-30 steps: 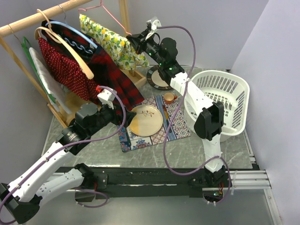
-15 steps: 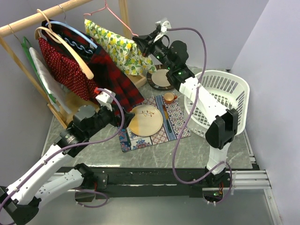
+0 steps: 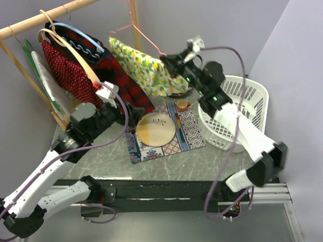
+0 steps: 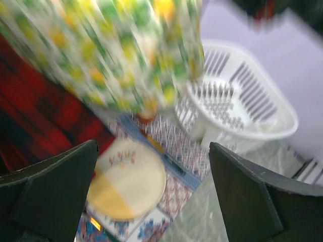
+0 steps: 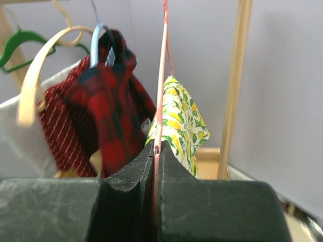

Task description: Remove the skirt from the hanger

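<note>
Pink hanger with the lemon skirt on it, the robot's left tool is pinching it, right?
No, the right tool is pinching the pink hanger with the lemon skirt on it; the right wrist view shows it.

Hangers, four: pink hanger (image 3: 146,39), tan hanger (image 3: 81,58), blue hanger (image 3: 75,27), green hanger (image 3: 28,53).
Garments, four: lemon-print skirt (image 3: 146,73), red plaid garment (image 3: 118,75), red dotted garment (image 3: 65,70), white garment (image 3: 48,83).
One white basket (image 3: 252,98), two plates (image 3: 156,128), one small cup (image 3: 181,105), one patterned mat (image 3: 189,128), one wooden rail (image 3: 45,17).
</note>
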`<state>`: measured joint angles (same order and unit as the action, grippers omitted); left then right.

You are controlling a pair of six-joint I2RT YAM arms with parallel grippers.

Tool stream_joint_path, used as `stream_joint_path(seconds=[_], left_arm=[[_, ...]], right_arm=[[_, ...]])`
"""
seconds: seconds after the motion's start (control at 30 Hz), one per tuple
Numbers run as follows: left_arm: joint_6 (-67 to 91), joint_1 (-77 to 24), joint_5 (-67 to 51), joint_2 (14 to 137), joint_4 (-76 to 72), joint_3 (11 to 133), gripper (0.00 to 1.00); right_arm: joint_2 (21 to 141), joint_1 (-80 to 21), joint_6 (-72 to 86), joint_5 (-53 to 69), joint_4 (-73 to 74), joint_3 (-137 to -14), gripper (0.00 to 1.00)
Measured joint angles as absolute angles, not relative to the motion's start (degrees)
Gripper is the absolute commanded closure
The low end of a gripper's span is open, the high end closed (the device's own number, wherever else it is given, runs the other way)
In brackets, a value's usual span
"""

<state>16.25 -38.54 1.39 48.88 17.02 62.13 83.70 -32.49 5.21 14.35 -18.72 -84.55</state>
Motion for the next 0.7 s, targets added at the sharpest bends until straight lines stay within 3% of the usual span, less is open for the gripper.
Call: stream_joint_path(seconds=[0.3,0.4,0.7], left_arm=[[15.86,-38.54,4.84,58.67,16.43,82.89,0.01],[15.92,-38.54,5.02,64.10,16.32,89.19,0.05],[18.26,-38.44,-2.90,75.20,15.05,94.28,0.12]], right_arm=[[61.73,-32.51,5.23,12.93,-15.92,-63.83,1.00],[55.11,-32.53,5.37,13.02,-14.68,-57.19,1.00],[37.82,-32.77,7.46,13.06,-11.27,-45.50,1.00]])
